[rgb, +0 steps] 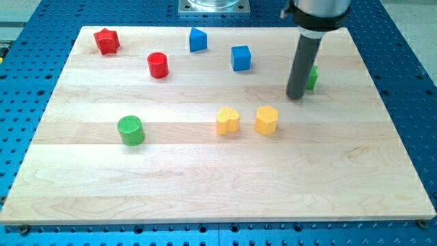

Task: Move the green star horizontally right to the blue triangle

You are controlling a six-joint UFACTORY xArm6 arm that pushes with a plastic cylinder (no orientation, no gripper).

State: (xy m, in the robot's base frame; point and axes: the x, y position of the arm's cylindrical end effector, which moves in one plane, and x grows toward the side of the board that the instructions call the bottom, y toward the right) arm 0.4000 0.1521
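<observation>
My tip (295,96) rests on the pale wooden surface (205,171), touching the small green star block (313,77), which peeks out on the rod's right, well right of the blue triangle block (197,39) and blue cube (240,58); this rod carries no jaws

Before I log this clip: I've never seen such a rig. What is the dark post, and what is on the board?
There is one camera view, looking down on a wooden board laid on a blue perforated table. The post is my arm's rod; it has no jaws and holds nothing, only pushes. My tip rests at the view's right, just left of a green block it mostly hides. Also there: a red star, red cylinder, blue triangle, blue cube, green cylinder and two yellow blocks.
</observation>
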